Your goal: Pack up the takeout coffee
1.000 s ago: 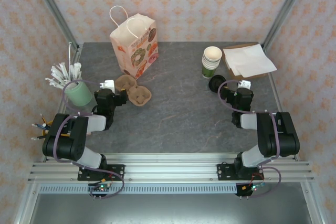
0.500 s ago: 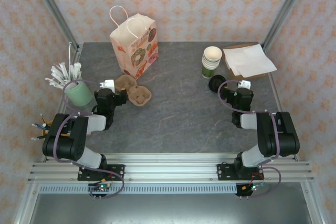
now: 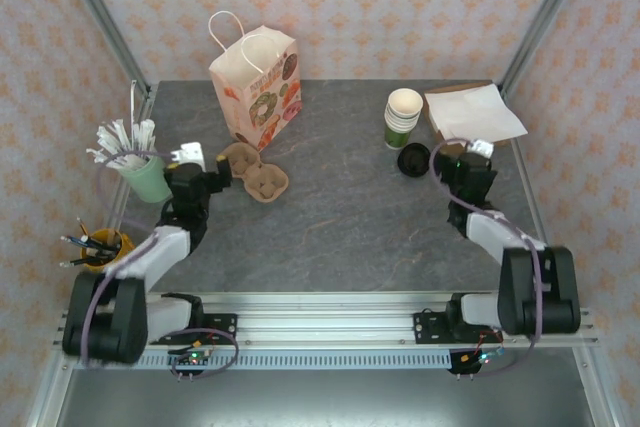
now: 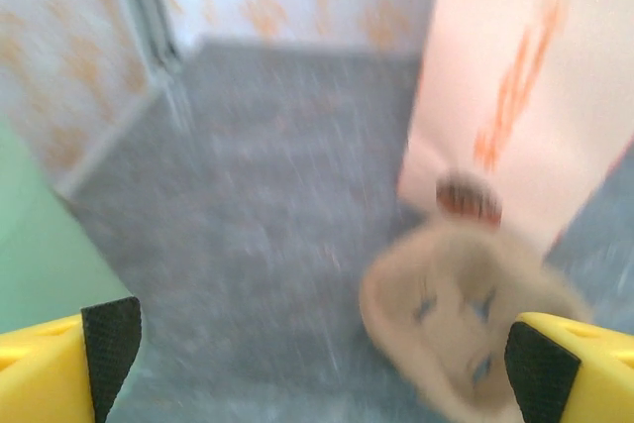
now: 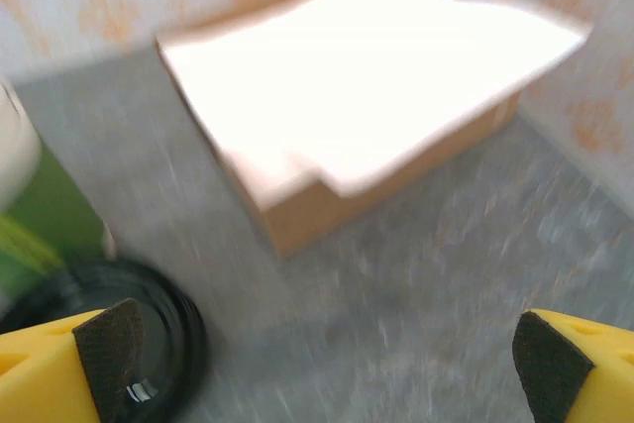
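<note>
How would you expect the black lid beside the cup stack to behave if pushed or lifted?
The black lid lies flat on the table, so it would probably slide rather than roll. It looks thin and glossy, so likely light, slightly flexible and slippery to pinch.
</note>
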`<state>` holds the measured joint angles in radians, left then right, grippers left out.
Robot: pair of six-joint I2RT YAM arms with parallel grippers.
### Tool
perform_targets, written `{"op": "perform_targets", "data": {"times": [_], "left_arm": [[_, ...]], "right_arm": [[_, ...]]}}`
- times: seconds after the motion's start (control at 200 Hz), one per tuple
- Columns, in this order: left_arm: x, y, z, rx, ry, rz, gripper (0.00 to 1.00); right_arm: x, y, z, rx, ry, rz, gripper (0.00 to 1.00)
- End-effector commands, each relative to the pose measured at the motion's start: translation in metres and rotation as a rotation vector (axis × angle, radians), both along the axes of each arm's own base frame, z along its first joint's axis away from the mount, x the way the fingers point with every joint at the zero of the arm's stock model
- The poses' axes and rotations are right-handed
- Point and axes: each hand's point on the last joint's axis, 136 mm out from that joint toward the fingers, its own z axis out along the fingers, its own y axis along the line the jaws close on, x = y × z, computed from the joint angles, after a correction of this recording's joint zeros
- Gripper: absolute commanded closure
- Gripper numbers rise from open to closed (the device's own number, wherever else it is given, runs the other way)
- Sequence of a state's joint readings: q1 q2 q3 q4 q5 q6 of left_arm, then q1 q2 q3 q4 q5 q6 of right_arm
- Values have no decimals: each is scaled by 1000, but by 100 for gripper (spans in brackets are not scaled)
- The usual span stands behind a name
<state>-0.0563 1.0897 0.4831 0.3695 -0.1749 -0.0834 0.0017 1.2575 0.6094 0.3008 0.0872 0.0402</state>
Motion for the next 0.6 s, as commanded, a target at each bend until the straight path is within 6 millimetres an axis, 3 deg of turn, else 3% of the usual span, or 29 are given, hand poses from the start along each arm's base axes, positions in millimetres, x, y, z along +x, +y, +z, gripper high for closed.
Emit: {"op": "perform_targets", "data": {"times": [0.0,0.11,0.18,0.345,0.44,0.596], "left_arm": [[-36,15,44,-89,-8,154,0],[-53,-28,73,-93,10,46,0],[-56,-59,80,-177,43,-48,0],[-43,-129,73,-462,110,-314,0],[-32,-133,70,-515,76,-308,0],[-22,-136,57,-522,122,-282,0]], "right_arm": [[-13,-6,33,118,74,-78,0],[6,19,65,255,99,58,0],[19,37,71,313,163,148,2],[53,72,61,414,393,278,18],[72,82,55,363,469,287,21],[95,81,52,305,515,233,30]]}}
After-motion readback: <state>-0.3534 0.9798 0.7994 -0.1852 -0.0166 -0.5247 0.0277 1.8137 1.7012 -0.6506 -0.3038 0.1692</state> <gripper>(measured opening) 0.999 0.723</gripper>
